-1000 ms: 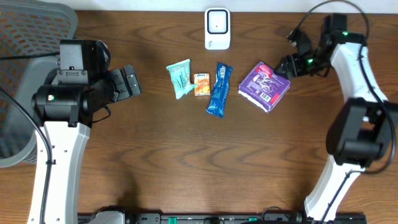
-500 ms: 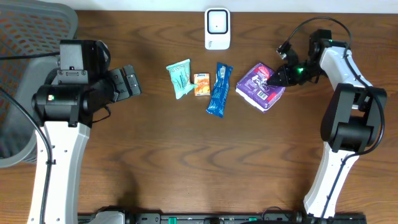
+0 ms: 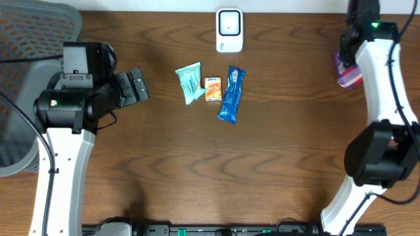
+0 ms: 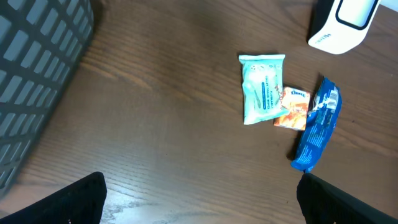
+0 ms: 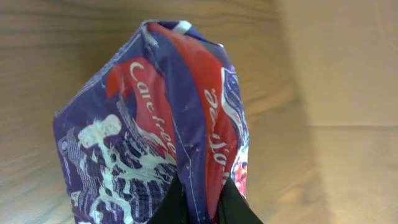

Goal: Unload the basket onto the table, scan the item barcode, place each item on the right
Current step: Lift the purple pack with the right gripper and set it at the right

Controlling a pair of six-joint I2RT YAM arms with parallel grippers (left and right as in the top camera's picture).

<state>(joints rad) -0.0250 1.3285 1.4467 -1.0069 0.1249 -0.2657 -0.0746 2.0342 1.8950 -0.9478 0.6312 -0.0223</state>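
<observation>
surface: we looked down on a dark wooden table (image 3: 197, 170), its grain running side to side.
near side: the left arm (image 3: 62, 151) and the right arm (image 3: 377, 105) rose from the near edge, one at each end.
left pincer: the left gripper (image 3: 139, 85) hung over bare wood at the left, jaws spread wide and holding nothing. its own camera showed us the two dark fingertips (image 4: 68, 202) at the lower corners.
middle row: a teal packet (image 3: 190, 82) lay flat, with a small orange sachet (image 3: 212, 88) just beside it and a long blue packet (image 3: 231, 95) next, slightly tilted.
right pincer: the right gripper (image 5: 200, 202) was closed, pinching the lower edge of the purple packet (image 5: 168, 124).
task item: from above, we found the purple packet at the far right, mostly hidden behind the right arm and well apart from the row.
far edge: the white scanner (image 3: 229, 29) stood at the middle of the far edge, well apart from the purple packet.
far left: a grey mesh object (image 3: 33, 39) filled the corner.
</observation>
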